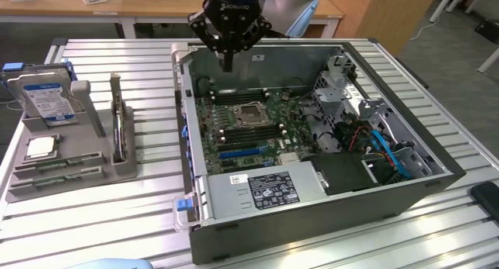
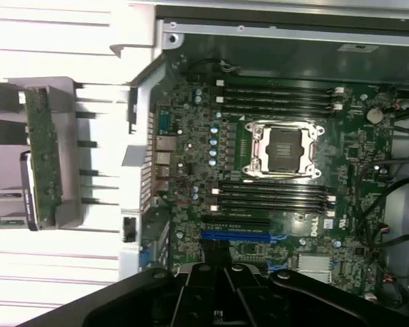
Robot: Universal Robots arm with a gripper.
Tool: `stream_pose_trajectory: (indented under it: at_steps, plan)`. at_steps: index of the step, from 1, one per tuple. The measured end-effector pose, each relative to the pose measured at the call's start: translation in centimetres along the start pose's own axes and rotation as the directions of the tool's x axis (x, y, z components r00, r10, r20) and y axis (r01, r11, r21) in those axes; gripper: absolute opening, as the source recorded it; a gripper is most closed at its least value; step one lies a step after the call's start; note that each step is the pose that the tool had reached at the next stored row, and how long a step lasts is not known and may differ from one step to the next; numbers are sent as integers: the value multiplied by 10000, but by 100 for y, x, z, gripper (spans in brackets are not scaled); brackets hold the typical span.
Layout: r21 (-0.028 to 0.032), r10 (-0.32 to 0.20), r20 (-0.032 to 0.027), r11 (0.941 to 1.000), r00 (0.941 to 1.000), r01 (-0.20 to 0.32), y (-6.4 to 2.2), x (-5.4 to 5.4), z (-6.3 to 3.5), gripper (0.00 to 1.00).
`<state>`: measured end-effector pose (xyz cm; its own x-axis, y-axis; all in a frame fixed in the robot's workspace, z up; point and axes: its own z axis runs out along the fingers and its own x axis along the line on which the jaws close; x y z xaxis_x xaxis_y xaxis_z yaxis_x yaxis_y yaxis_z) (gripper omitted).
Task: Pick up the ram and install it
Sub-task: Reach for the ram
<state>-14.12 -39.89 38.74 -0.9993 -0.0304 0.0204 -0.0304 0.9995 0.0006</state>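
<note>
Slatted metal table (image 1: 117, 52), wooden desks behind. At the exterior view's left, a grey holder (image 1: 117, 171) with a blue-labelled hard drive (image 1: 48, 99) propped upright and a silver processor chip (image 1: 41, 147) flat in front of the drive. Along the holder's near edge, the ram (image 1: 118, 134), two sticks on their long edges in narrow slots; in the wrist view, the same sticks seated in the holder at the picture's left edge. Ram not lifted, well apart from the gripper.

Next rightward, the open computer case (image 1: 312, 234), its left wall (image 1: 187, 134) upright between holder and motherboard (image 1: 234, 143). Above the case's rear wall (image 1: 281, 64), the gripper (image 1: 227, 63) hanging with fingers clenched together on nothing; in the wrist view, the gripper (image 2: 221, 286) dark over the board. Inside, a seemingly empty processor socket (image 1: 251, 112) flanked by two banks of memory slots (image 1: 238, 97), all apparently vacant. Further right, a drive cage (image 1: 335, 85) and blue cables (image 1: 387, 155); a power supply (image 1: 265, 190) along the near edge.

Progress, as judged: neither pick-up nor installation begun, the whole task left.

Room: free air over the holder, with the hard drive's support post (image 1: 92, 114) near the ram. Slots hemmed by the socket frame, case walls all round, approach apparently open from above alone.
</note>
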Motion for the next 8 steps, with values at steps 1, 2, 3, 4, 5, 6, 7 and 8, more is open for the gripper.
stream_pose_trajectory:
  at_steps: [1, 2, 3, 4, 5, 6, 7, 8]
  plan:
    - [0, -2, -1, 10000, 10000, 2, 1, 44, 1, 10]
    - [0, -3, 0, 10000, 10000, 3, 3, 90, 3, 10]
    - [0, -6, 0, 10000, 10000, 6, 4, 138, 5, 10]
    - [0, -9, 1, 10000, 10000, 9, 5, 183, 6, 10]
    - [0, -11, 0, 10000, 10000, 11, 7, 228, 7, 10]
    - [1, -12, 0, 10000, 10000, 12, 8, 273, 9, 10]
    - [0, -15, 0, 10000, 10000, 15, 10, 318, 10, 10]
    - [1, -18, 0, 10000, 10000, 18, 11, 363, 12, 10]
